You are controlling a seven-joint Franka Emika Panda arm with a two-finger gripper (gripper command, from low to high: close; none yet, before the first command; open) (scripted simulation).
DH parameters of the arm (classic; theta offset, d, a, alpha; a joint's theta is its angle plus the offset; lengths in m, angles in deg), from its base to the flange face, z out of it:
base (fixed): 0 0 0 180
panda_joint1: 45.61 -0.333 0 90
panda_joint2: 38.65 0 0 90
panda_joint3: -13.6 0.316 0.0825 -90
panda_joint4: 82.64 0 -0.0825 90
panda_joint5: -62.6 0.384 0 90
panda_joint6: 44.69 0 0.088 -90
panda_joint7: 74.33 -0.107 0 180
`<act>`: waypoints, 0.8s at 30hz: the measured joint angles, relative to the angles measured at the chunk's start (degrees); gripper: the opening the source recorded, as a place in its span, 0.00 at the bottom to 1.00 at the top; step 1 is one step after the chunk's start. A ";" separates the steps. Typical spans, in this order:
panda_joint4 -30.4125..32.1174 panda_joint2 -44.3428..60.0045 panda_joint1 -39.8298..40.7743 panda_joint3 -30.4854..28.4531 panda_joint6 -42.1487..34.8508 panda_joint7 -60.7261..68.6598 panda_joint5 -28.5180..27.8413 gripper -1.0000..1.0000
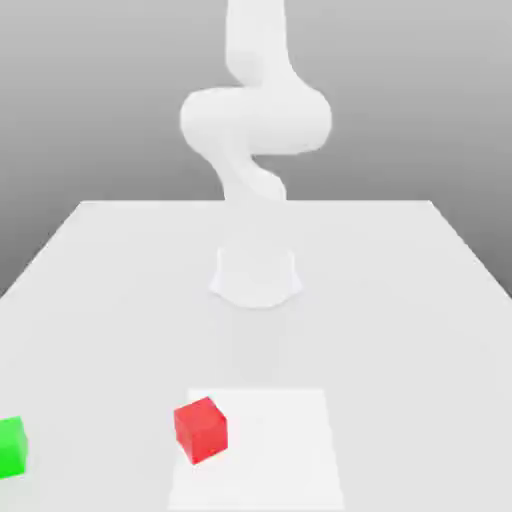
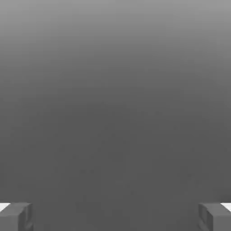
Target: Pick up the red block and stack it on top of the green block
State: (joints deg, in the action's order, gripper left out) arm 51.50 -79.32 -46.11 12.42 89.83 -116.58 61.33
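Red and likely light and rigid, the block (image 1: pixel 201 431) sits on the pale sheet's (image 1: pixel 270 450) edge on the tabletop (image 1: pixel 120 350); opposite side faces should suit the claw (image 2: pixel 115 217), spread and empty.

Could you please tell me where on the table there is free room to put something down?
Free: the white square right of the red block in the exterior view; also the stretch between red and green blocks. Tightest: the square's left edge, under red.
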 joint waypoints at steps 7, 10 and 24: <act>6.76 14.86 -1.23 -4.20 7.88 11.23 -2.46 0.50; 9.58 21.05 -1.78 -6.24 11.18 16.44 -2.76 0.50; 19.19 50.42 -0.10 -8.05 28.50 43.31 6.62 0.50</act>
State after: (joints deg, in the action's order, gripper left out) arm 70.69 -28.90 -46.21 4.37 118.33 -73.27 67.95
